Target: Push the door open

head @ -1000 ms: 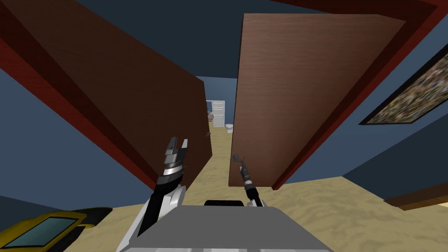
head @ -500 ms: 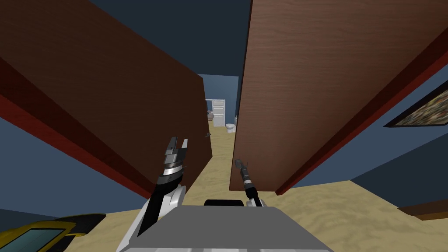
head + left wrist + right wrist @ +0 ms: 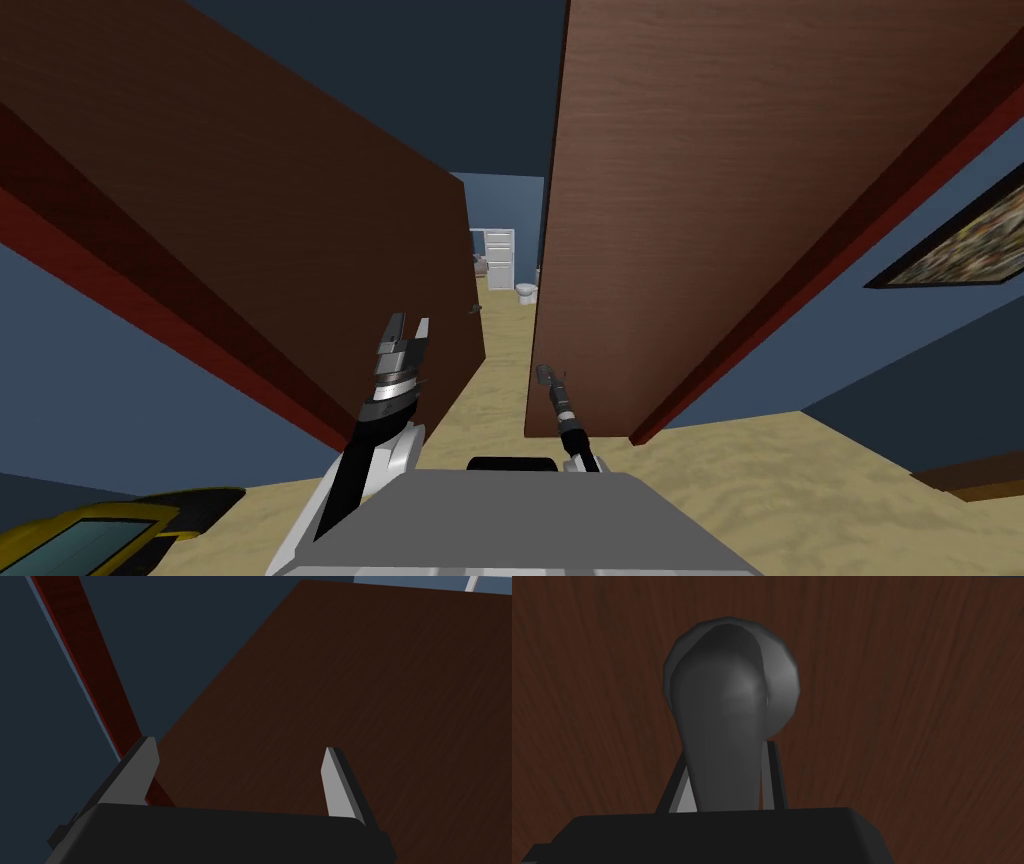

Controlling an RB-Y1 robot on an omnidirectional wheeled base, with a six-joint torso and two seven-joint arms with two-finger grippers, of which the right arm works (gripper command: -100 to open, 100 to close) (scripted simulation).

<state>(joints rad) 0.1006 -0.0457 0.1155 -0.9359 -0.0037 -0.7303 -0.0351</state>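
Two brown door leaves rise ahead, with a narrow gap between them at twelve o'clock. Judging by where the working arm is, the task's one is the lighter brown wood-grained door leaf (image 3: 700, 200) at one o'clock, which stands ajar. The darker brown door leaf (image 3: 250, 200) fills ten to eleven o'clock and is edged by a dark red frame (image 3: 85, 641).

The right gripper (image 3: 545, 372) is low down at the lighter leaf's near edge. Its jaws are closed narrowly on the grey rounded lever handle (image 3: 732, 686), one blade pressing each side of the lever. The left gripper (image 3: 408, 328) hovers at eleven o'clock just off the darker leaf, blades spread wide with nothing between them.

A full-height panel like this is probably stiff and fairly heavy, hinged along its far side. It should answer a steady push better than a jab. The handle looks smooth and rounded, so it could slip between thin blades. Holding it near the free edge gives the best leverage, and the push is best sent squarely into the leaf through the handle's base.
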